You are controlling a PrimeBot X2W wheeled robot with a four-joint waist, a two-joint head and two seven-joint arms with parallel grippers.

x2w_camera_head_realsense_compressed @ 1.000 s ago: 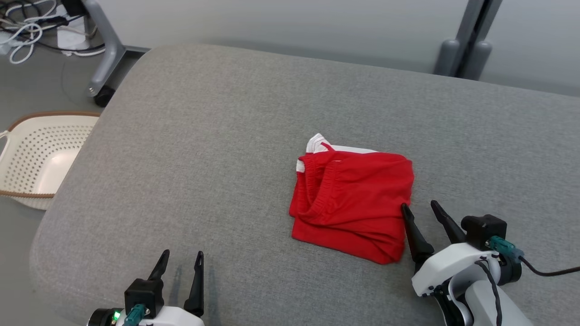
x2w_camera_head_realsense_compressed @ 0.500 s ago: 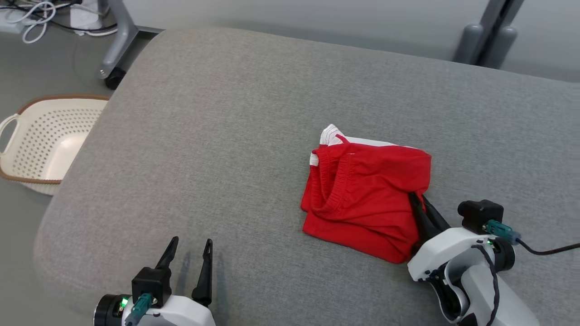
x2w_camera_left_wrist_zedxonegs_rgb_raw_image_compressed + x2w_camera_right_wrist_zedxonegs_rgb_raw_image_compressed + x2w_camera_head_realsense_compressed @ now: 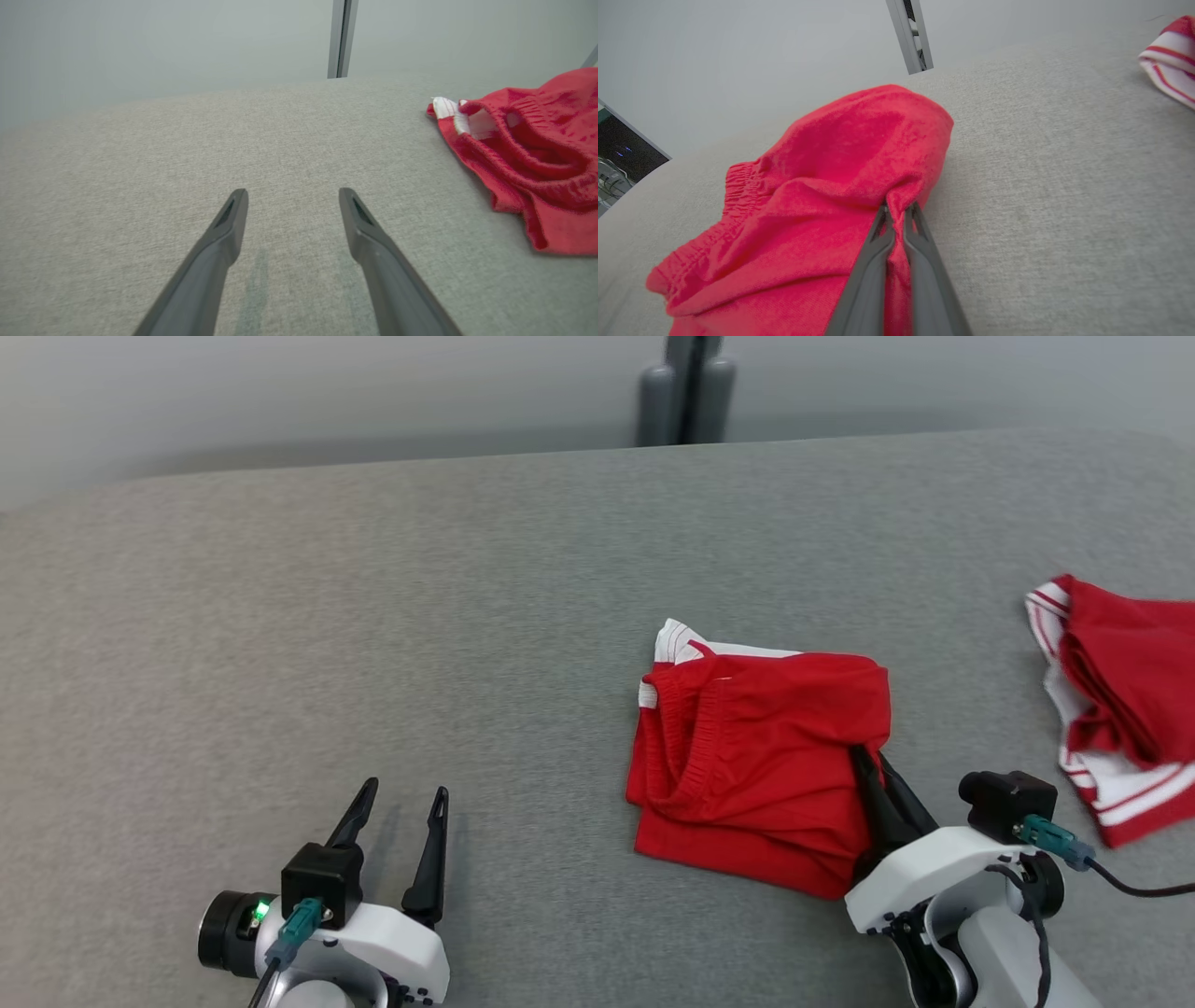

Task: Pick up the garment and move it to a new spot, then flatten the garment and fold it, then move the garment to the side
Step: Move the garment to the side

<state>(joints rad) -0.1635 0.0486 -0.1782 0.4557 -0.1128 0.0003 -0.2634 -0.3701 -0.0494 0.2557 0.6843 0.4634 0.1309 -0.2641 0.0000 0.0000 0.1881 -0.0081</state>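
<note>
Folded red garment (image 3: 747, 756), ribbed waistband, on woven grey cushion (image 3: 373, 616); right fingers (image 3: 868, 793) pinched its edge, left fingers (image 3: 431, 849) gaped empty; striped second garment (image 3: 1130, 681) nearby.

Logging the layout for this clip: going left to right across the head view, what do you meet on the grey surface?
left gripper, open → folded red garment → right gripper, shut on that garment's right edge → red-and-white garment at the right border

right gripper (image 3: 866, 756) closed onto red garment (image 3: 747, 747) edge, camera swung right, striped garment (image 3: 1120, 700) now in view
</note>
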